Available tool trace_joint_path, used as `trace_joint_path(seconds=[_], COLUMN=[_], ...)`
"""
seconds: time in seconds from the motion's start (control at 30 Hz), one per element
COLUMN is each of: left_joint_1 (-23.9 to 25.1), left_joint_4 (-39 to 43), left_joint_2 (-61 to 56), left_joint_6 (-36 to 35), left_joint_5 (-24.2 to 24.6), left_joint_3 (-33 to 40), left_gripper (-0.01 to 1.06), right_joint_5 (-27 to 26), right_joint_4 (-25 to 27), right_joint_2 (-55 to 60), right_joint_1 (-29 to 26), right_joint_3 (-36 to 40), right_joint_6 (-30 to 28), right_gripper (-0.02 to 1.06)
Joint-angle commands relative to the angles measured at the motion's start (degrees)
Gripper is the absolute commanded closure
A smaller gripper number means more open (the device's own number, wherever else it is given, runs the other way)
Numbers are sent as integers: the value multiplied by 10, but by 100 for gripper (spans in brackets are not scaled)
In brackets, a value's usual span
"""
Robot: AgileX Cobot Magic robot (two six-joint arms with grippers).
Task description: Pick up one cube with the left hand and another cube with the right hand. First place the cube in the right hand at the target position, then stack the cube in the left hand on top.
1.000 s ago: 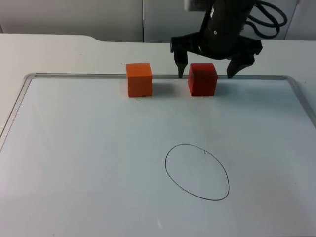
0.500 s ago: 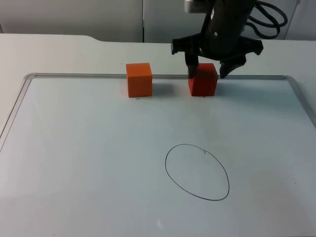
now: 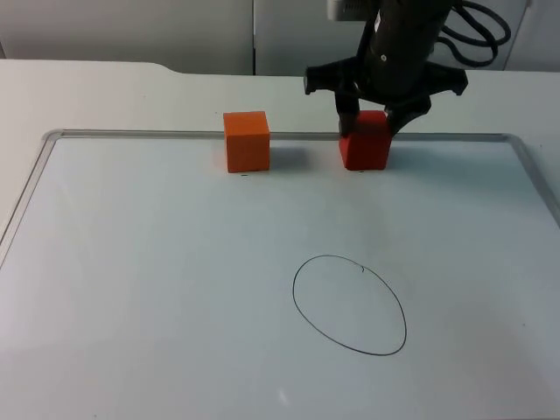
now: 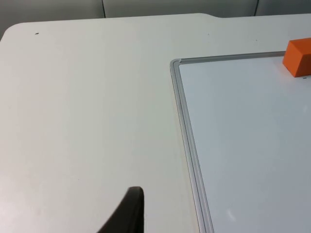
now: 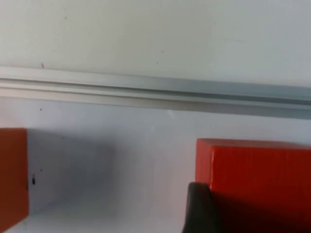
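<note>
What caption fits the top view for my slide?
Right gripper closes its fingers on the red cube beside the orange cube.

left cube (image 3: 246, 140) | right cube (image 3: 365, 140) beside | circle (image 3: 349, 304) in front

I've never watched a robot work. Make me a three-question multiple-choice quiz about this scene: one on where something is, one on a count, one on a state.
1. Where is the orange cube?
A. inside the drawn circle
B. near the whiteboard's far edge
C. on the red cube

2. How many cubes are there?
A. one
B. two
C. three

3. The right hand is:
A. shut on the red cube
B. hovering over the circle
C. holding the orange cube

Answers: 1 B, it sits by the whiteboard frame; 2 B, one orange, one red; 3 A, fingers press both sides.
</note>
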Motion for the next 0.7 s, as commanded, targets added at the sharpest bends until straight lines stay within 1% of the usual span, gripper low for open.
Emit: trace_joint_path(seconds=[0.0,0.17,0.27,0.3,0.43,0.47,0.5,0.53,0.57,0.6,0.67], left_joint_1=[2,2,2,2,2,2,2,2,2,2,2], left_joint_4=[1,1,1,1,1,1,1,1,1,1,1], left_joint_2=[-3,-3,-3,-3,-3,-3,-3,-3,-3,-3,-3], left_joint_6=[0,0,0,0,0,0,0,0,0,0,0], left_joint_5=[-4,-4,-4,-4,-4,-4,-4,-4,-4,-4,-4], left_joint_3=[4,4,4,4,4,4,4,4,4,4,4], left_gripper=[6,6,6,6,6,6,6,6,6,6,6], right_joint_5=[11,29,60,60,146,146,167,173,173,173,173], right_joint_4=[-4,-7,-9,-9,-9,-9,-9,-5,0,0,14], right_joint_2=[-29,-90,-144,-144,-216,-216,-232,-253,-288,-288,-334], right_joint_1=[-2,-2,-2,-2,-1,-1,-1,-1,-1,-1,-1], right_joint_3=[-4,-4,-4,-4,-4,-4,-4,-4,-4,-4,-4], right_joint_6=[-17,-52,-93,-93,-158,-158,-167,-168,-168,-168,-168], right_gripper=[105,105,105,105,105,105,105,105,105,105,105])
